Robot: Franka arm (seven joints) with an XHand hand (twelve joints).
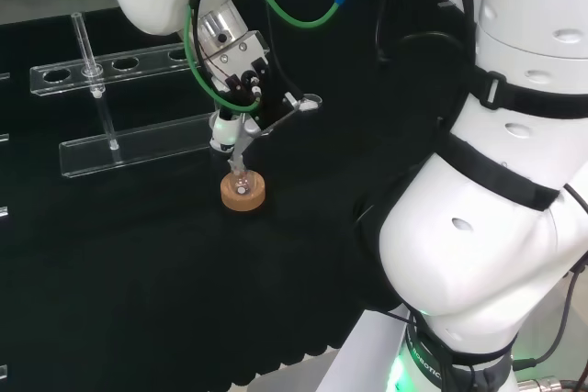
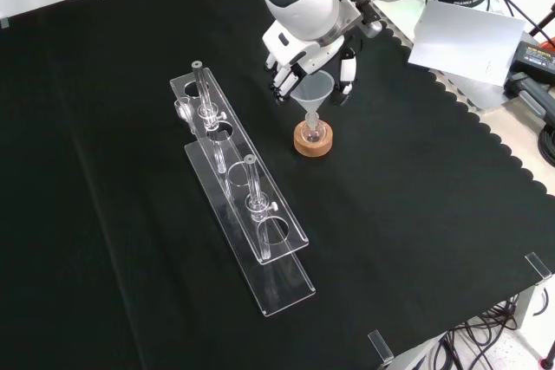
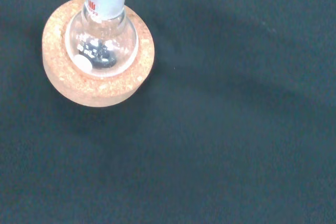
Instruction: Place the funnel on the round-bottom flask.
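I find the clear conical glass funnel standing upright with its stem entering the neck of the small clear round-bottom glass flask, which sits in a round cork ring stand on the black-clothed tabletop. The black and white robot hand sits close around the funnel's cone from above, but I cannot tell whether its fingers pinch the rim or are spread clear of it. I judge both pieces light, rigid, slippery and fragile, so I would hold the funnel by its cone rim, never the thin stem.
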